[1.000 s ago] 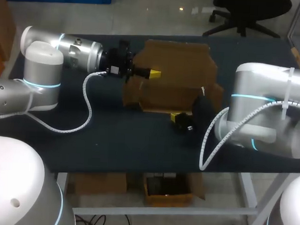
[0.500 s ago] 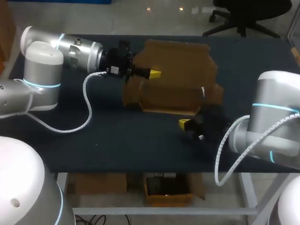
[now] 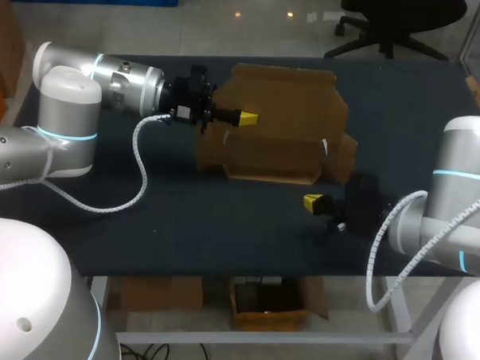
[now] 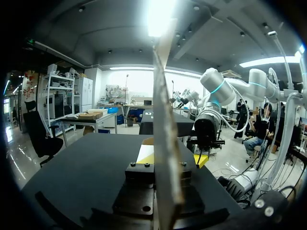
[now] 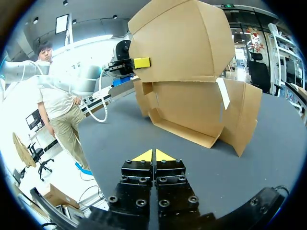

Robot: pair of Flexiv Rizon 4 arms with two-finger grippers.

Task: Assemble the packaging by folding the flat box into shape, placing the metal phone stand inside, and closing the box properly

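Observation:
A partly folded brown cardboard box (image 3: 278,126) stands at the back middle of the table, its large lid panel raised. My left gripper (image 3: 247,116) is shut on the upright panel's left edge. In the left wrist view that panel (image 4: 165,143) runs edge-on through the gripper (image 4: 158,160). My right gripper (image 3: 312,202) is shut with nothing in it, low over the table in front of the box's right corner and apart from it. From the right wrist view the shut gripper (image 5: 154,155) faces the box (image 5: 187,96). No metal phone stand shows in any view.
The dark table (image 3: 182,217) stretches bare in front and to the left of the box. A loose side flap (image 3: 342,152) sticks out at the box's right. My left arm's white cable (image 3: 140,176) droops over the left side.
My right arm has drawn back from the box, toward the front right of the table, gripper still shut. The left arm and the box have stayed put.

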